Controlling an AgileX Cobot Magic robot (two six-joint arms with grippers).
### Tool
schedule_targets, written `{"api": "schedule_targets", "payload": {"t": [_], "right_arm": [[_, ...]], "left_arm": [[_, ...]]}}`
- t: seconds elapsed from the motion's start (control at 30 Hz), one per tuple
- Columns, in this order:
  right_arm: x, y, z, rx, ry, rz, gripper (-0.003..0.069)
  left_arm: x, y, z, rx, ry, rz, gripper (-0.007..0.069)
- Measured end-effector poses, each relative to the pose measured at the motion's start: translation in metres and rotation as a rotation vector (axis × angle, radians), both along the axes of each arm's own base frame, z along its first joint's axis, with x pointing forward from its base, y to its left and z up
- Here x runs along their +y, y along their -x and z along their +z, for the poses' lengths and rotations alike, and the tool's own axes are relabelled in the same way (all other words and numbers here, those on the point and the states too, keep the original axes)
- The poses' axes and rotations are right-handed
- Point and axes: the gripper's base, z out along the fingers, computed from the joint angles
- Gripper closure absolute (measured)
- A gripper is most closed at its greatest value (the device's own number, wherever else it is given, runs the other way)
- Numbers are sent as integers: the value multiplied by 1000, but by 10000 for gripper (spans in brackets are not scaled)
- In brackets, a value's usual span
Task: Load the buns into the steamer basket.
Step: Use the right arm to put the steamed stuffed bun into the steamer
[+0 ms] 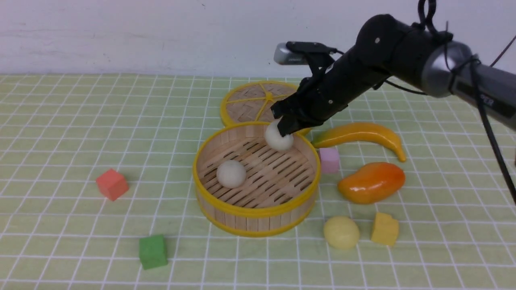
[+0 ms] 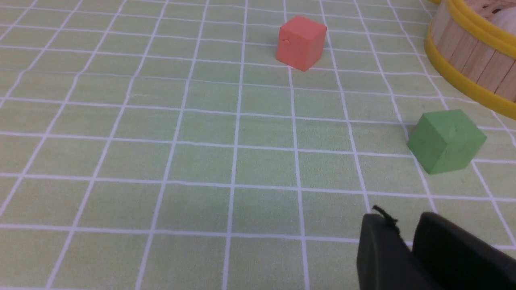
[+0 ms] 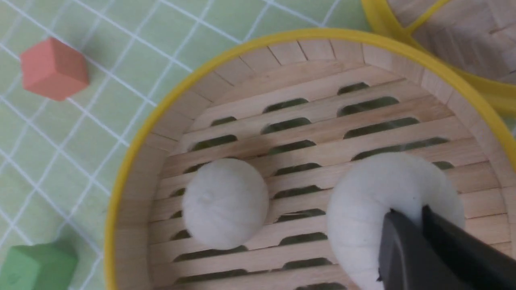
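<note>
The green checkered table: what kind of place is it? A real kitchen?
Probably not a kitchen; it looks like a robot practice table. A black robot arm reaches over a bamboo steamer basket, and a red cube and green cube lie on the checked cloth.

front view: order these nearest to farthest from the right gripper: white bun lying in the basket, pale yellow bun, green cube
The right gripper grips a second white bun over the steamer basket, far side.
1. white bun, lying inside the basket, left part.
2. pale yellow bun, on the cloth, front right of the basket.
3. green cube, front left.
</note>
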Motion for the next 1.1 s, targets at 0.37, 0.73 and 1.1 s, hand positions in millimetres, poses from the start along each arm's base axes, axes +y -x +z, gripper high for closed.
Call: {"api": "schedule_targets", "payload": {"t": [0.37,0.73,1.1], "right_arm": [[-2,-8,-34,26,93,11,646],[-2,-7,-34,67,77,-24,556],[-6,8,-10,121,82,9,279]], "left_arm": [[0,0,0,0,0,0,494],[0,0,0,0,0,0,483],[0,0,0,0,0,0,477]]}}
